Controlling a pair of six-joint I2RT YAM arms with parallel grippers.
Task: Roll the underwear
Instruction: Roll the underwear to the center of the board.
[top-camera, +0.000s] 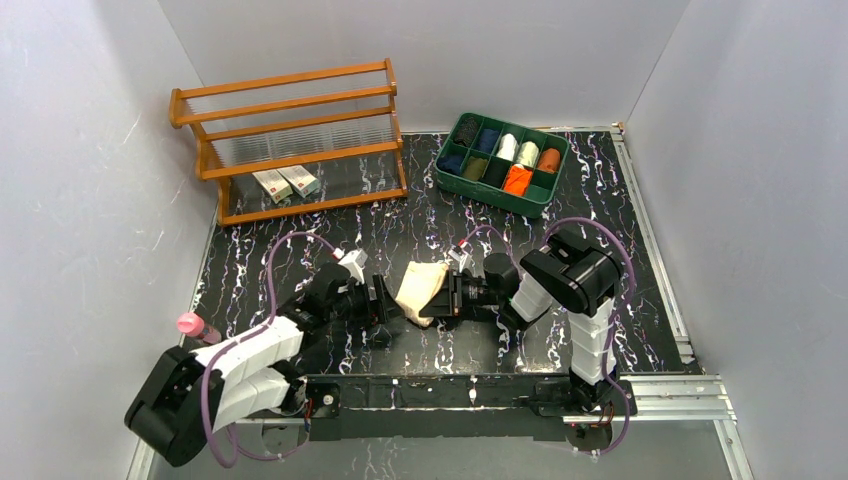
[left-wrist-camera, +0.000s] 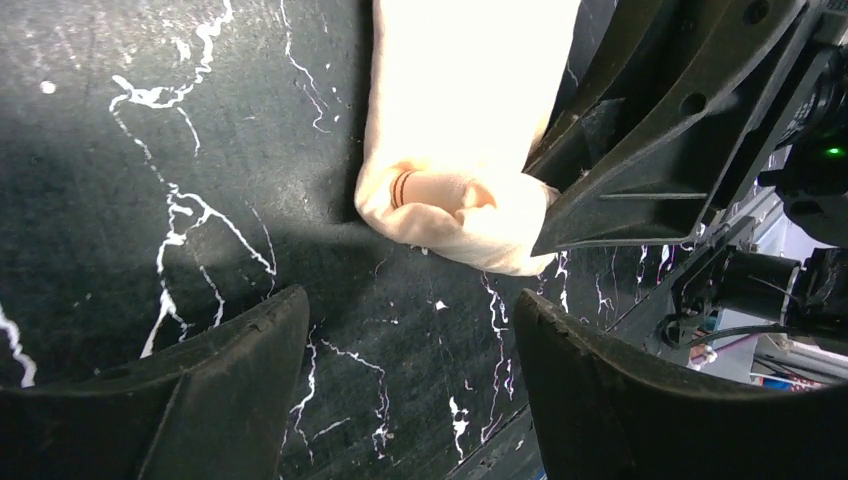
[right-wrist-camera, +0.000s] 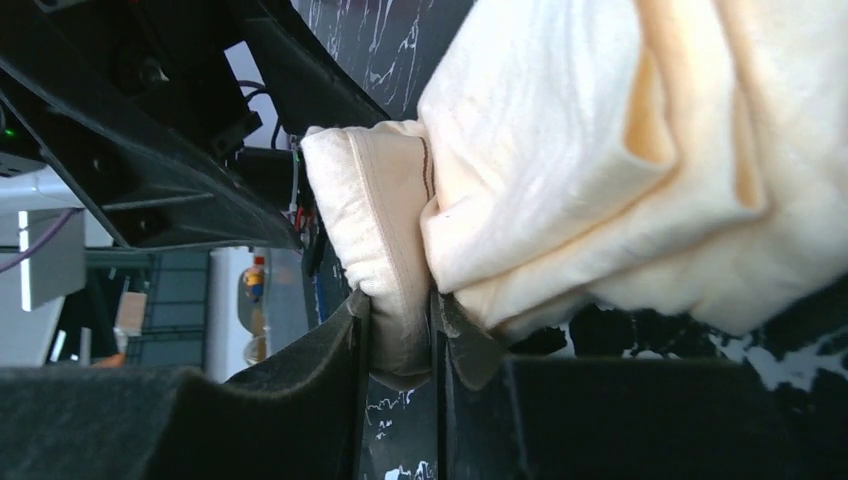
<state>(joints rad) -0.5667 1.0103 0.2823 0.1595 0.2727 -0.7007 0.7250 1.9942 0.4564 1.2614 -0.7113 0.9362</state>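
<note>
The pale beige underwear (top-camera: 420, 288) lies partly rolled on the black marbled mat between my two grippers. In the right wrist view the beige underwear (right-wrist-camera: 600, 150) bulges up to the right, and my right gripper (right-wrist-camera: 400, 330) is shut on a folded end of it. My right gripper (top-camera: 442, 300) holds it from the right side. In the left wrist view the underwear (left-wrist-camera: 460, 120) has its rolled end just ahead of my left gripper (left-wrist-camera: 410, 310), which stands open and apart from the cloth. My left gripper (top-camera: 385, 300) is on the cloth's left. A bright orange underwear (top-camera: 517, 180) sits in the tray.
A green compartment tray (top-camera: 490, 198) with several cloth rolls stands at the back right. A wooden rack (top-camera: 290, 140) with two small boxes (top-camera: 285, 183) stands at the back left. A pink bottle (top-camera: 193, 324) stands by the left wall. White walls close in three sides.
</note>
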